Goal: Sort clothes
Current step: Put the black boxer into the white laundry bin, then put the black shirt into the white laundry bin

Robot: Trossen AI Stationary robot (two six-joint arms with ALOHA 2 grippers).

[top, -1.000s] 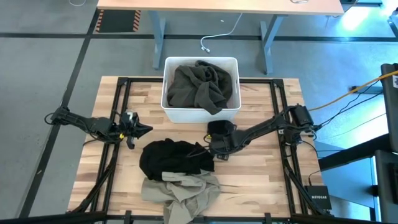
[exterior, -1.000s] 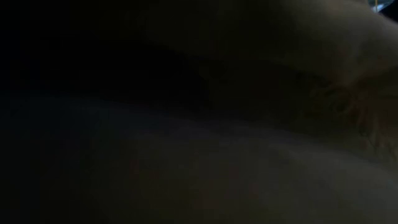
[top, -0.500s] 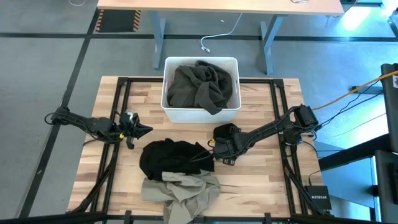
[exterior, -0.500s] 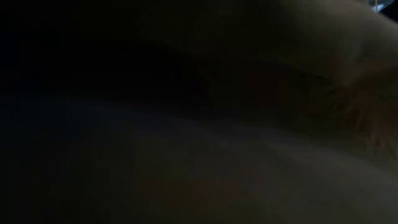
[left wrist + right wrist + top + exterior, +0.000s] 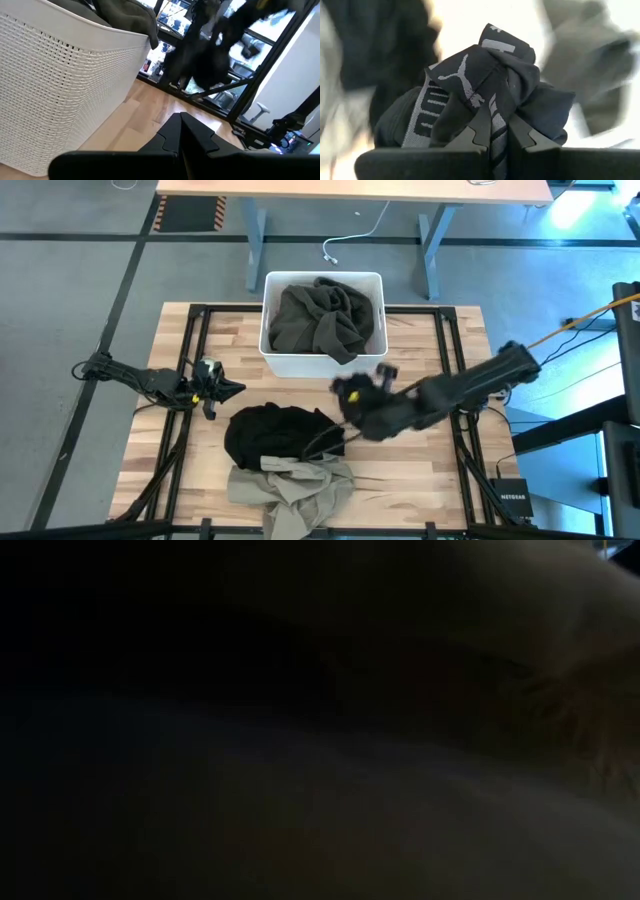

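A black garment point(image 5: 272, 436) lies heaped at the table's middle, its near edge on a khaki-beige garment point(image 5: 293, 485) at the near edge. A dark olive garment point(image 5: 322, 318) fills the white bin point(image 5: 272, 360). My right gripper point(image 5: 352, 402) is raised to the right of the black heap, shut on black cloth with a grey lettered band point(image 5: 470, 85). My left gripper point(image 5: 228, 388) is shut and empty at the table's left, pointing toward the bin. The pink checked shirt is out of view. My right gripper pinches a bunched fold of the black cloth beside its grey lettered band point(image 5: 496, 112) between its two fingers point(image 5: 480, 131); several layers are gathered there. The cloth hangs below the raised gripper in the left wrist view point(image 5: 202, 55).
The bin's perforated wall point(image 5: 60, 85) stands close to my left gripper, with olive cloth draped over its rim point(image 5: 131, 15). The low view is blocked dark by cloth right in front of it. Black frame rails point(image 5: 195, 350) run along the table's left and right sides.
My right gripper has risen fast from the black heap's right edge and gone a little toward the bin, shut on black cloth. That separate garment is lifted off the table; the heap has stayed where it was.
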